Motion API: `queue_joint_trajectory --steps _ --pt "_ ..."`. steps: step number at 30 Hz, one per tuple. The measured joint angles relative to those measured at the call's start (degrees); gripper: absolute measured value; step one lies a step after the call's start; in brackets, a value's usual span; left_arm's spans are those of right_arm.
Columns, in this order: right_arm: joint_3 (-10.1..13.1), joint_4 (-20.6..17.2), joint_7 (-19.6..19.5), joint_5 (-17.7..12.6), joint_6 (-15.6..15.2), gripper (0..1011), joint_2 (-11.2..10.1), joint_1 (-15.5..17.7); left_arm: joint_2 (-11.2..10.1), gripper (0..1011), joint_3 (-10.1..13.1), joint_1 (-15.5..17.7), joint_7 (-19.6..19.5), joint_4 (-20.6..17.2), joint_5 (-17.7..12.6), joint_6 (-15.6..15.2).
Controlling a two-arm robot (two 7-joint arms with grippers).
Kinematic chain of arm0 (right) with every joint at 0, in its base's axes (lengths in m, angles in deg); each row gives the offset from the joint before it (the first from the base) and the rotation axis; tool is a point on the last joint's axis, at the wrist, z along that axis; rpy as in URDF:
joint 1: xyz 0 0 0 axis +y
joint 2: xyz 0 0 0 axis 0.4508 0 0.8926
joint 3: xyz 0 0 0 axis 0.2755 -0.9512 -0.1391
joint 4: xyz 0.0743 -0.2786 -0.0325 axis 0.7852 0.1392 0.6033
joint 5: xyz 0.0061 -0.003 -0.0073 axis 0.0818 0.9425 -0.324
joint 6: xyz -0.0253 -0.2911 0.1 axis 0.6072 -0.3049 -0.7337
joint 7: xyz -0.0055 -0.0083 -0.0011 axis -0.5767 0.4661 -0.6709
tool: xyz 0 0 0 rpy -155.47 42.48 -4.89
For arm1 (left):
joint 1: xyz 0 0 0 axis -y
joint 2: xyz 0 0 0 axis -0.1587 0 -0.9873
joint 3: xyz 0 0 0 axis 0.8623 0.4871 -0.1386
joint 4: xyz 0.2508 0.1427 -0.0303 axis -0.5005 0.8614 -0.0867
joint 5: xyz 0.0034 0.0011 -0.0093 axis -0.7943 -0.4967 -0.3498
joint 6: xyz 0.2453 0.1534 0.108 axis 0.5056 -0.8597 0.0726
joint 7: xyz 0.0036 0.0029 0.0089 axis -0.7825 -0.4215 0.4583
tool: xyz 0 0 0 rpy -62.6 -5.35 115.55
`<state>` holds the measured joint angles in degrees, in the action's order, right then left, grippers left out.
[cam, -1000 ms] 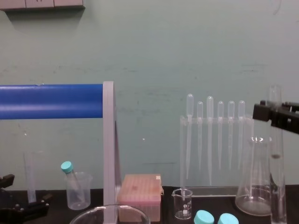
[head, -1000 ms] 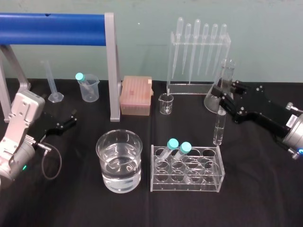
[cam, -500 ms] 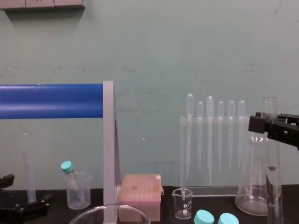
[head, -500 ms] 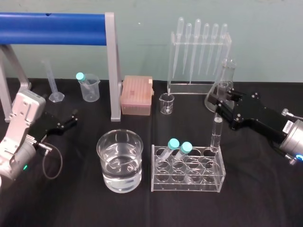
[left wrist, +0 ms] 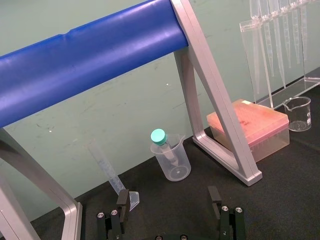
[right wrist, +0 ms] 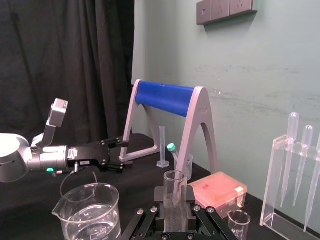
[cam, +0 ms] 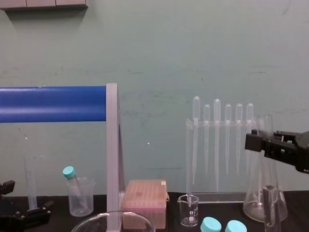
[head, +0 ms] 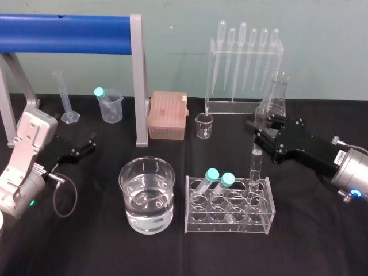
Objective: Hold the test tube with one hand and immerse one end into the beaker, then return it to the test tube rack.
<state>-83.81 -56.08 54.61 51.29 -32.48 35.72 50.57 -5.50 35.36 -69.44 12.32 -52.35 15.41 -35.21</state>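
Observation:
The test tube (head: 254, 168) stands nearly upright with my right gripper (head: 260, 135) shut on its upper part. Its lower end meets the back row of the clear test tube rack (head: 230, 222), towards the right end, and seems to sit in a hole there. In the right wrist view the test tube (right wrist: 175, 200) rises between the two fingers. The chest view shows the right gripper (cam: 258, 143) above the tube's lower part (cam: 269, 208). The beaker (head: 146, 194), wide and holding water, stands left of the rack. My left gripper (head: 81, 148) rests open at the far left.
Two teal-capped tubes (head: 217, 178) lean in the rack's left holes. Behind stand a conical flask (head: 275, 100), a pipette stand (head: 241, 63), a tiny beaker (head: 203, 125), a pink tip box (head: 167, 116), a plastic beaker (head: 110, 106), a thin cylinder (head: 64, 98) and a blue-barred frame (head: 69, 34).
My right gripper has come down and to the left with the test tube, bringing its lower end from above the rack's right end to the back row. The left arm has not moved.

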Motion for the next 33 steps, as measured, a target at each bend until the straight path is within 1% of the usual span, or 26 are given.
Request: queue_joint_trajectory --steps 11,22,28,33 --pt "-1.2 2.3 0.7 0.4 -0.7 226 -0.1 -0.9 0.0 1000 0.0 0.0 0.0 0.0 0.0 0.0" --pt "-2.7 5.9 1.9 0.8 -0.8 226 0.9 -2.2 0.0 1000 0.0 0.0 0.0 0.0 0.0 0.0" --pt "-3.5 7.2 2.4 1.4 -0.5 226 1.4 -3.1 0.0 1000 0.0 0.0 0.0 0.0 0.0 0.0" --pt "-3.4 7.1 2.4 1.4 -0.5 226 1.3 -3.1 0.0 1000 0.0 0.0 0.0 0.0 0.0 0.0"
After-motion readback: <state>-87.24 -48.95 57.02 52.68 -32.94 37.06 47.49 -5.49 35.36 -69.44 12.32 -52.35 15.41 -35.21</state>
